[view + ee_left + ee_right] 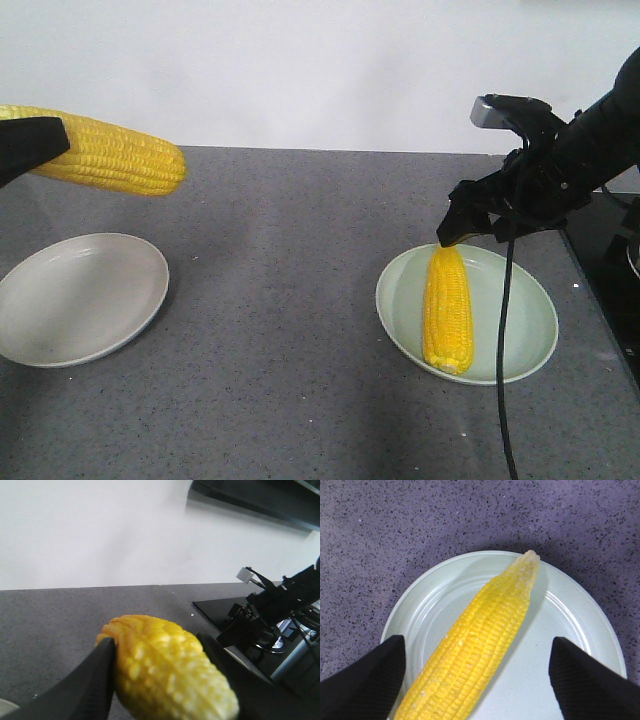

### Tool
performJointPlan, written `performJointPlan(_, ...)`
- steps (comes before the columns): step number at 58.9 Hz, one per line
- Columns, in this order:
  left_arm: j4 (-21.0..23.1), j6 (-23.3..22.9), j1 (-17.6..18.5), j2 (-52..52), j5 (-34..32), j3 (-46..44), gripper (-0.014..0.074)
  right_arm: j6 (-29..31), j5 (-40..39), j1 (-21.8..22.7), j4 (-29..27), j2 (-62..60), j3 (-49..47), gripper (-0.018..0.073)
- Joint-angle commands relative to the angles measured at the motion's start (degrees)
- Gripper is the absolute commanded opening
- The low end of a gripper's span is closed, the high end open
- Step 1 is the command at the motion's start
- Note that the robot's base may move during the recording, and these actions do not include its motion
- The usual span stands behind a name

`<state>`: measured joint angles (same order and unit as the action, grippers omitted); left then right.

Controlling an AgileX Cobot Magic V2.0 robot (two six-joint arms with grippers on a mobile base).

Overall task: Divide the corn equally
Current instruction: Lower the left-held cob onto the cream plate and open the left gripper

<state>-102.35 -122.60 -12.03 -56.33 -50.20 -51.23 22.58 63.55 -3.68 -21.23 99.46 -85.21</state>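
Exterior front view: two plates on a grey speckled worktop (300,300), one cob in the air, one cob lying down.
Left arm pose: left claw (25,148) enters from the 9 o'clock edge, raised well above the worktop, clenched on the held cob (115,155).
Held cob axis: roughly level, long axis running 9 to 3 o'clock, free end toward 3 o'clock; it hangs above the far rim of the beige plate (80,295), not touching it.
Right arm pose: right arm reaches in from the 3 o'clock side, slanting down; right claw (470,225) hovers just over the far end of the resting cob (448,310).
Right claw state: released, fingers spread wide, holding nothing.
Resting cob place: lies in the green plate (520,330), left of centre.
Resting cob axis: runs 12 to 6 o'clock in the front view.
Left wrist view only: black fingers (85,685) press both sides of the held cob (165,670); the right arm shows far off at 3 o'clock.
Right wrist view only: tapered tip of the resting cob (480,645) points to 1 o'clock; both fingertips (365,680) stand apart from it on either side, over the green plate (570,625).
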Motion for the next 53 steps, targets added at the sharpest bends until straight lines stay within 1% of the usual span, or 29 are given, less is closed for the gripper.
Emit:
performJointPlan(1,-0.2,-1.3,-2.1,0.5,-0.7,-1.6,-0.0006,0.0,-0.2,0.3,-1.1,-2.6,-1.5,0.0578)
performJointPlan(7,-0.2,-1.3,-3.9,0.5,-0.1,-1.6,-0.0006,0.0,-0.3,0.3,-1.2,-3.4,-1.5,0.0578)
performJointPlan(13,-0.2,-1.3,-6.5,0.3,0.1,-1.6,-0.0008,0.0,-0.9,0.3,-1.1,-4.7,-1.5,0.0578)
performJointPlan(21,-0.2,-1.3,-9.5,-1.7,-1.0,-0.9,-0.0008,0.0,-1.8,0.3,-1.1,-6.3,-1.5,0.0578)
performJointPlan(25,-0.2,-1.3,-11.1,-2.4,0.0,1.1,-0.0008,0.0,-1.9,0.3,-1.2,-6.5,-1.6,0.0578)
performJointPlan(32,-0.2,-1.3,-14.0,-3.8,2.0,7.7,-0.0008,0.0,-1.7,0.3,-1.4,-6.7,-1.6,0.0578)
performJointPlan(37,-0.2,-1.3,-14.0,-4.2,0.4,12.0,-0.0008,0.0,-1.8,0.3,-1.4,-6.7,-1.6,0.0578)
performJointPlan(42,-0.2,-1.3,-14.0,-4.2,-0.5,14.3,-0.0008,0.0,-2.3,0.3,-1.4,-6.7,-1.6,0.0570)
performJointPlan(50,-0.2,-1.3,-14.0,-4.2,-0.4,14.8,-0.0008,0.0,-2.8,0.3,-1.6,-6.7,-1.6,0.0546)
performJointPlan(53,-0.2,-1.3,-14.0,-4.2,-1.7,14.8,-0.0008,0.0,-2.8,0.3,-1.6,-6.7,-1.6,0.0537)
